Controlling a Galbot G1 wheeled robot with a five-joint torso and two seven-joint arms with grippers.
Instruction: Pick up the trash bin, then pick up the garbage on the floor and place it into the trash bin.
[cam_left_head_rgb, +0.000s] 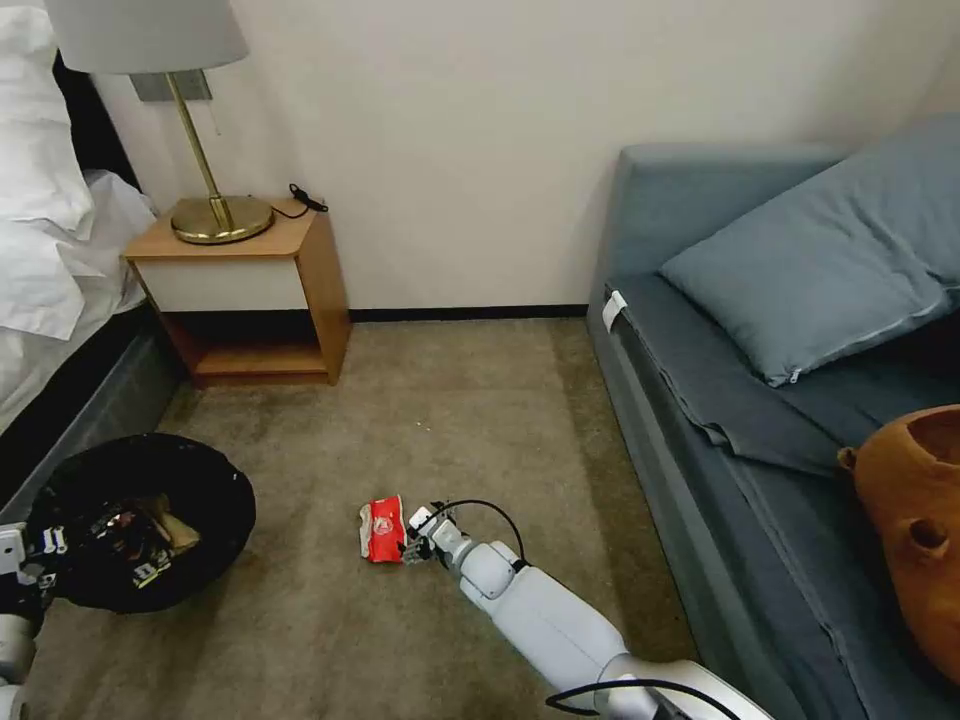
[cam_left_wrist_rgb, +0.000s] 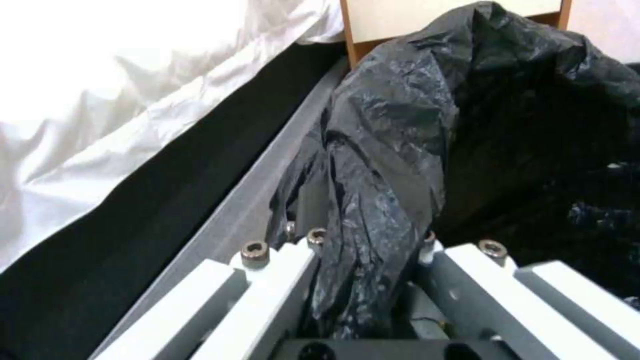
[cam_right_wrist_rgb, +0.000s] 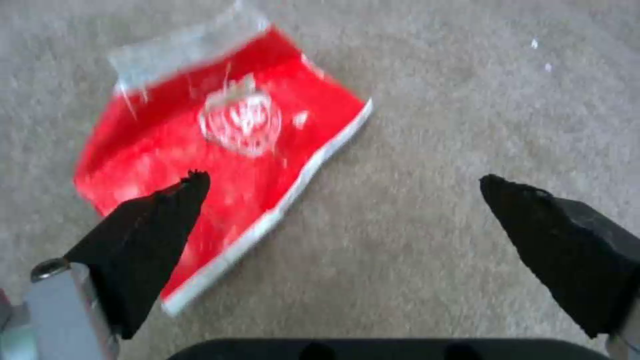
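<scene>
While left gripper (cam_left_wrist_rgb: 363, 280) clamped trash bin (cam_left_head_rgb: 140, 520) liner, right gripper (cam_right_wrist_rgb: 340, 200) hung wide over red snack packet (cam_right_wrist_rgb: 220, 150) on carpet (cam_left_head_rgb: 450, 400); shift sideways, straddle packet edge before closing.

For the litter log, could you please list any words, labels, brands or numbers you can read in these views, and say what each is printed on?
None can be read.
Red snack packet, on the carpet by the open right gripper: a white round emblem, too blurred to read.
Litter inside the trash bin, whose bag the left gripper clamps: small light marks, too small to read.
</scene>
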